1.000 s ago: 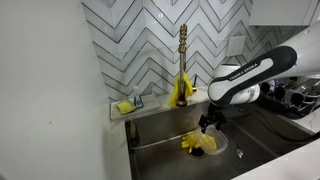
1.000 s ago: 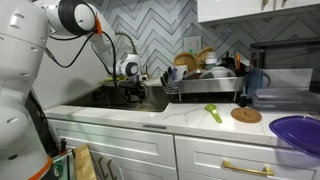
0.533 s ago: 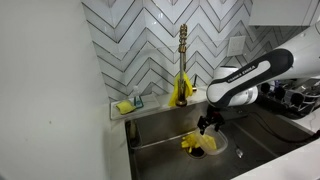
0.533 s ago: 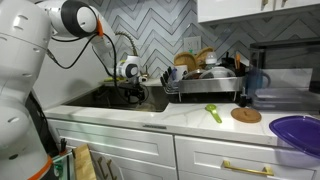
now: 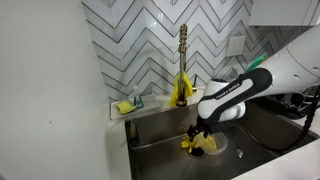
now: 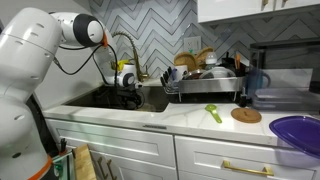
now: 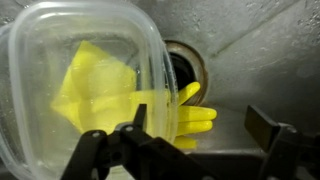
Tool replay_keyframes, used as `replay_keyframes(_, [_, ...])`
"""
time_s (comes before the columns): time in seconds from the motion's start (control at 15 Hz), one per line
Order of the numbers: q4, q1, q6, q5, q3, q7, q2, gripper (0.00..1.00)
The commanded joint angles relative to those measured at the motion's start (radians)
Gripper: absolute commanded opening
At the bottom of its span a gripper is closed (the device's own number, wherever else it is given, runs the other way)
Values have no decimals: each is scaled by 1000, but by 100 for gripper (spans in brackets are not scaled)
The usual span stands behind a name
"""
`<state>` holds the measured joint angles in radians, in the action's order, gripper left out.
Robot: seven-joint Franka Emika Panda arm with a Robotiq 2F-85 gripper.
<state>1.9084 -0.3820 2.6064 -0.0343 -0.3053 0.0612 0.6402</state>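
Observation:
A yellow rubber glove (image 7: 192,116) lies on the floor of a steel sink (image 7: 260,50), partly under a clear plastic container (image 7: 60,60), with its fingers near the drain (image 7: 188,62). My gripper (image 7: 200,128) is open just above the glove's fingers and the container's rim, one finger on each side. In an exterior view the gripper (image 5: 201,134) is low inside the sink, over the glove (image 5: 191,146) and the container (image 5: 216,144). In an exterior view the gripper (image 6: 128,94) is mostly visible above the sink's edge.
A brass faucet (image 5: 183,48) stands behind the sink with a yellow cloth (image 5: 181,92) hanging on it. A sponge (image 5: 124,106) sits on the ledge. The counter holds a dish rack (image 6: 205,80), a green utensil (image 6: 214,113), a round wooden board (image 6: 245,115) and a purple bowl (image 6: 298,132).
The arm has swung down and across, bringing the open gripper lower into the sink, close over the glove and container.

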Motion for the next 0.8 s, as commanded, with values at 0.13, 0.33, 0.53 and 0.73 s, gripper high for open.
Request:
replay_keyframes(0.13, [-1,-64,93,-82,75,-37,56,100])
replay_keyframes(0.33, [-4,-84,114,-115,113,-60,65,73])
replay_keyframes(0.53, [-13,-96,124,-141,134,-77,63,49])
replay_keyframes(0.73, [-29,-107,109,-159,145,-88,58,27])
